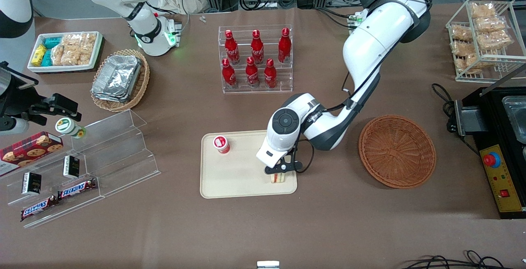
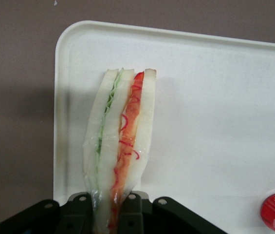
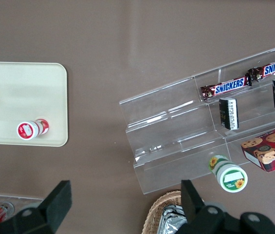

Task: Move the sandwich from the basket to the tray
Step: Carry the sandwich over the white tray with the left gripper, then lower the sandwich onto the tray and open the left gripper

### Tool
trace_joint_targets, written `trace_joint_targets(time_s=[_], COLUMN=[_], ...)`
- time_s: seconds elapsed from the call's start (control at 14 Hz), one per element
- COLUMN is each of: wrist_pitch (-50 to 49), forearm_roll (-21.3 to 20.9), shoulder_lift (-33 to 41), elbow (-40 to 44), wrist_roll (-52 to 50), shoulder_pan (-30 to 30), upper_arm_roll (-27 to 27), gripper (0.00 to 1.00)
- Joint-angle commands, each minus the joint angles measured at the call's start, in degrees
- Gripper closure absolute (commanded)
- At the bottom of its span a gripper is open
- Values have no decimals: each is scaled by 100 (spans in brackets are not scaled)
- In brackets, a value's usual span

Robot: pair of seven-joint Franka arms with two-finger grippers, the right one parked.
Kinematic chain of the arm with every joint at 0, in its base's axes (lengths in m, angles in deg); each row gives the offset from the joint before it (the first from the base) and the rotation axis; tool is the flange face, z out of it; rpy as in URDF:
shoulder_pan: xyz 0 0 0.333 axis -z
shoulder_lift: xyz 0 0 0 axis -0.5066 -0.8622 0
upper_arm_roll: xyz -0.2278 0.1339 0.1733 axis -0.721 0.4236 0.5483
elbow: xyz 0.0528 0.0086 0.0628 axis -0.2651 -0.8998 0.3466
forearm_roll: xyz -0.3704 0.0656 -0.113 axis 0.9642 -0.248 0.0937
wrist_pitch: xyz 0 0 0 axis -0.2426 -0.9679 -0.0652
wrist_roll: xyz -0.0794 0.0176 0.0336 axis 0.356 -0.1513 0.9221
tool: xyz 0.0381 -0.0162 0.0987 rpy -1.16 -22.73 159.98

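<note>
The sandwich (image 1: 278, 177), a pale bread wedge with red-orange and green layers, stands on the cream tray (image 1: 236, 178) at its corner nearest the front camera and the reddish-brown basket (image 1: 397, 151). My left gripper (image 1: 280, 171) is shut on the sandwich from above. In the left wrist view the black fingers (image 2: 133, 210) pinch the sandwich (image 2: 120, 141) at its narrow end, with the tray (image 2: 215, 112) under it. The basket is empty and lies beside the tray toward the working arm's end.
A small red-capped cup (image 1: 221, 144) stands on the tray away from the sandwich. A clear rack of red bottles (image 1: 255, 58) stands farther from the front camera. A clear stepped shelf with Snickers bars (image 1: 76, 188) lies toward the parked arm's end.
</note>
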Motion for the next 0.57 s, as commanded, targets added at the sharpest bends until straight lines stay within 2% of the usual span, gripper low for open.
trace_joint_targets(time_s=[0.0,0.07,0.21,0.5], wrist_pitch=[18,26,18,-131], forearm_roll=[-145,-206,-452,-392], shoulder_lift=[-120,-120,-102,90], elbow=[222,205,196,204], wrist_roll=[-6,3,-23,-84], shoulder_pan=[81,89,89,63], upper_arm_roll=[19,27,19,10], gripper=[28,0,0,0])
